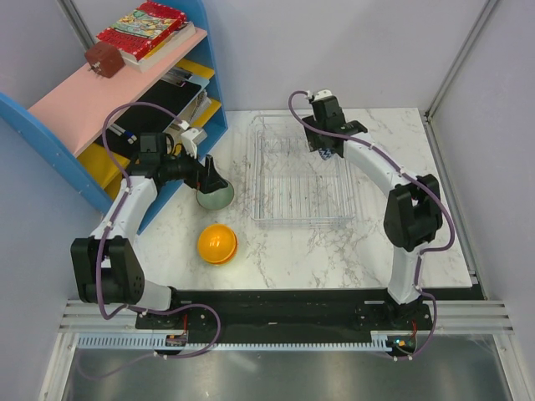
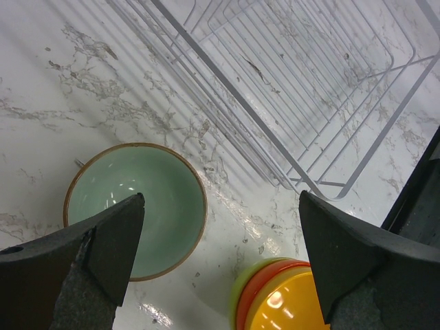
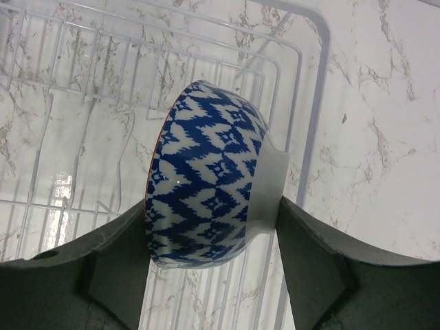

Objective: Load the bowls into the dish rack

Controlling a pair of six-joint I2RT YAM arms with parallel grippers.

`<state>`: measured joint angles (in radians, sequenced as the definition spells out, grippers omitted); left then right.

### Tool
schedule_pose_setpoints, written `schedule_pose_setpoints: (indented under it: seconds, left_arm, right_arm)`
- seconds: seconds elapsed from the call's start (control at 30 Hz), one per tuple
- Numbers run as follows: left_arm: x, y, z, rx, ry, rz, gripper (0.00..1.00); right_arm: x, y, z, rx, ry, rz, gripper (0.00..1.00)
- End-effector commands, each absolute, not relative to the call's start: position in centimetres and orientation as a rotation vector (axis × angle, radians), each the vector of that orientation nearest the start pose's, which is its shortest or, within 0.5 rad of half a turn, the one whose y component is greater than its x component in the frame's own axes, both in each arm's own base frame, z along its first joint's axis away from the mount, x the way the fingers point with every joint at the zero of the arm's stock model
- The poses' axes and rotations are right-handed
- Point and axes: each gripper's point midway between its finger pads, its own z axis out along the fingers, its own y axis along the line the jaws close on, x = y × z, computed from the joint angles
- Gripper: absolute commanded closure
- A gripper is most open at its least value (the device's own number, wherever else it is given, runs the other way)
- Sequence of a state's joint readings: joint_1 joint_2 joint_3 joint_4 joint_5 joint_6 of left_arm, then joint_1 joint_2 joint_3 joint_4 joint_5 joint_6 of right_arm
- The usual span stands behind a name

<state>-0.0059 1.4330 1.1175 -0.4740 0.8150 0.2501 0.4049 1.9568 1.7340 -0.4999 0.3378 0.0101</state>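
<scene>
Right end effector point(image 1: 327, 147) grasps the blue-and-white bowl point(image 3: 206, 185) above the far right part of the dish rack point(image 1: 301, 222). Left end effector point(image 2: 220, 199) is released, over the pale green bowl point(image 2: 134, 206) on the tabletop point(image 1: 334, 259), left of the rack. Stacked bowls point(image 1: 217, 243) sit nearer.

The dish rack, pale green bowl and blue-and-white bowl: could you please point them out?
dish rack point(image 1: 301, 222), top view, near rim
pale green bowl point(image 2: 148, 196), left wrist view, inside
blue-and-white bowl point(image 3: 206, 179), right wrist view, side

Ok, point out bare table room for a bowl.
Bare marble: the strip between the dish rack and the table's near edge, right of the orange bowl stack. Crowded left of the rack: pale green bowl, left gripper.
</scene>
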Motion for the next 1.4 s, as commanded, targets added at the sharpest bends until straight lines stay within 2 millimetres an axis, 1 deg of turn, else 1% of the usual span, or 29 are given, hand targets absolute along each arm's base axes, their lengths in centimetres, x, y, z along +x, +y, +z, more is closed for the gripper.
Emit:
schedule_pose_setpoints:
  seconds: [0.0, 0.1, 0.23, 0.27, 0.33, 0.37, 0.43, 0.47, 0.57, 0.7, 0.73, 0.83, 0.93, 0.97, 1.0, 1.03, 1.07, 1.13, 1.17, 1.23, 1.27, 1.33, 1.37]
  left_arm:
    - [35.1, -11.5, 20.0, 0.667, 2.014, -0.793, 0.01]
    - [35.1, -11.6, 20.0, 0.668, 2.013, -0.795, 0.01]
    - [35.1, -11.5, 20.0, 0.667, 2.012, -0.793, 0.01]
    - [35.2, -11.4, 20.1, 0.666, 2.01, -0.791, 0.01]
    - [35.2, -11.4, 20.1, 0.666, 2.011, -0.787, 0.01]
    - [35.1, -11.4, 20.1, 0.667, 2.009, -0.786, 0.01]
    - [35.1, -11.4, 20.2, 0.667, 2.005, -0.787, 0.01]
    - [35.1, -11.4, 20.3, 0.668, 2.004, -0.786, 0.01]
    - [35.1, -11.4, 20.3, 0.669, 2.003, -0.785, 0.01]
    - [35.1, -11.4, 20.3, 0.668, 2.003, -0.786, 0.01]
    - [35.0, -11.5, 20.3, 0.672, 2.002, -0.791, 0.01]
    - [35.0, -11.5, 20.3, 0.673, 1.998, -0.792, 0.01]
    - [35.0, -11.5, 20.2, 0.672, 2.001, -0.797, 0.01]
    - [35.0, -11.5, 20.3, 0.674, 2.0, -0.797, 0.01]
    - [35.0, -11.5, 20.1, 0.674, 2.002, -0.796, 0.01]
    - [35.1, -11.4, 20.1, 0.67, 2.005, -0.793, 0.01]
    - [35.1, -11.4, 20.0, 0.672, 2.006, -0.792, 0.01]
    - [35.2, -11.3, 19.9, 0.668, 2.011, -0.789, 0.01]
    - [35.2, -11.3, 19.9, 0.667, 2.013, -0.788, 0.01]
    - [35.4, -11.2, 19.8, 0.667, 2.014, -0.78, 0.01]
    - [35.4, -11.3, 19.7, 0.664, 2.018, -0.78, 0.01]
    - [35.6, -11.0, 19.6, 0.663, 2.024, -0.757, 0.01]
    - [35.6, -10.9, 19.5, 0.663, 2.027, -0.754, 0.01]
  right_arm:
    - [52.0, 16.5, 19.5, -0.278, 2.147, -0.163, 1.0]
    - [52.1, 17.0, 18.9, -0.291, 2.155, -0.153, 1.0]
    - [52.0, 17.5, 17.1, -0.312, 2.18, -0.128, 1.0]
    - [51.9, 17.7, 16.2, -0.319, 2.194, -0.123, 1.0]
    - [51.8, 18.0, 15.1, -0.33, 2.212, -0.099, 1.0]
    - [51.5, 18.3, 14.2, -0.343, 2.23, -0.072, 1.0]
    - [51.2, 18.7, 13.0, -0.364, 2.249, -0.039, 1.0]
    - [50.8, 19.1, 12.2, -0.356, 2.269, 0.009, 1.0]
    - [50.6, 19.3, 10.9, -0.329, 2.3, 0.089, 1.0]
    - [50.4, 19.1, 10.1, -0.291, 2.321, 0.159, 1.0]
    - [50.4, 18.8, 9.8, -0.267, 2.329, 0.17, 1.0]
    - [50.1, 18.7, 9.2, -0.263, 2.345, 0.193, 1.0]
    - [50.2, 18.8, 9.3, -0.272, 2.344, 0.196, 1.0]
    - [50.2, 18.8, 9.4, -0.278, 2.342, 0.2, 0.88]
    - [50.1, 18.9, 9.7, -0.283, 2.342, 0.202, 0.81]
    - [50.2, 18.9, 9.9, -0.284, 2.339, 0.202, 0.76]
    - [50.2, 18.9, 10.1, -0.288, 2.334, 0.203, 0.69]
    - [50.1, 18.9, 10.6, -0.297, 2.329, 0.204, 0.57]
    - [50.0, 18.9, 10.7, -0.303, 2.328, 0.201, 0.48]
    - [49.8, 18.7, 11.2, -0.308, 2.326, 0.183, 0.41]
    - [49.6, 18.7, 11.6, -0.317, 2.32, 0.181, 0.34]
    - [49.3, 18.8, 12.6, -0.346, 2.305, 0.165, 0.27]
    - [49.2, 18.7, 12.9, -0.349, 2.299, 0.146, 0.23]
